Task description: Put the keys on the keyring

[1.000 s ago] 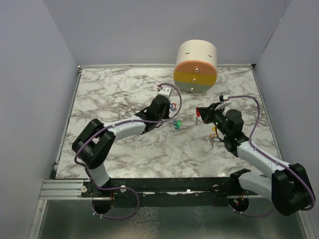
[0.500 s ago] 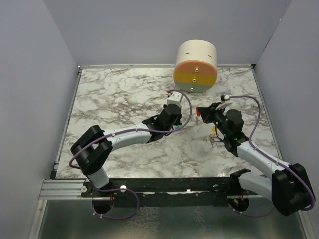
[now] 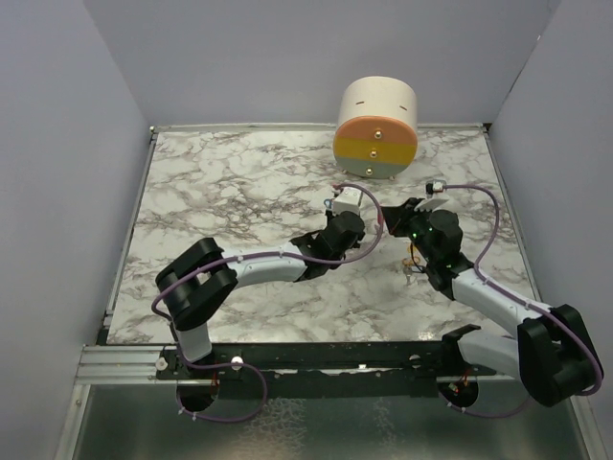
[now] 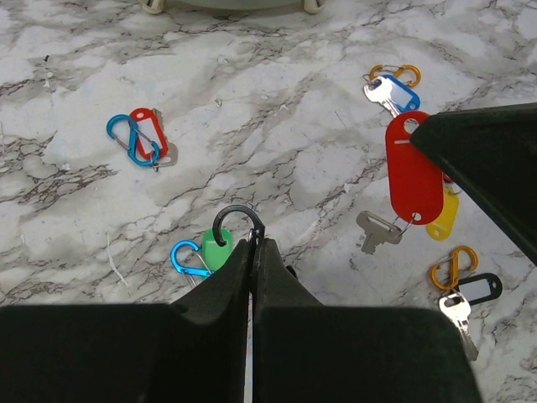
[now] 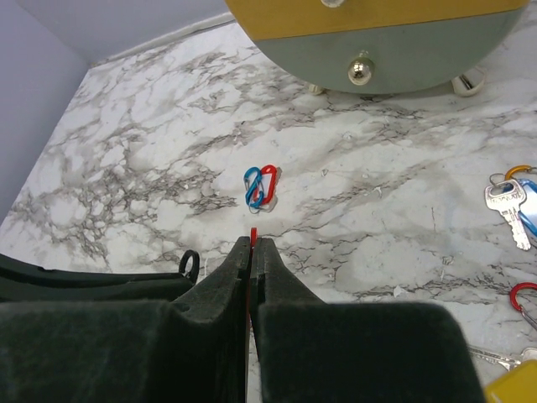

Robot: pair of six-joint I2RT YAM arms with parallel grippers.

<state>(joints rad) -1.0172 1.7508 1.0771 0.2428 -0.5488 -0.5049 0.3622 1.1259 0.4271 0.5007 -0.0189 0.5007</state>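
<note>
Keyring (image 4: 235, 208), a black hook, sits clamped in the left gripper (image 4: 253, 245) near the red-tagged key (image 4: 414, 172) pinched in the right gripper (image 5: 252, 242), seemingly so one can thread onto the other

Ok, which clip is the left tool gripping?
The black clip, pinched in the left tool; the blue clips and orange clips lie on the table.

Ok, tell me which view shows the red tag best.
Left wrist: nearly the whole red tag shows, with its key. Right wrist shows only a red sliver between its fingers; the top view shows only a small bit of it.
</note>
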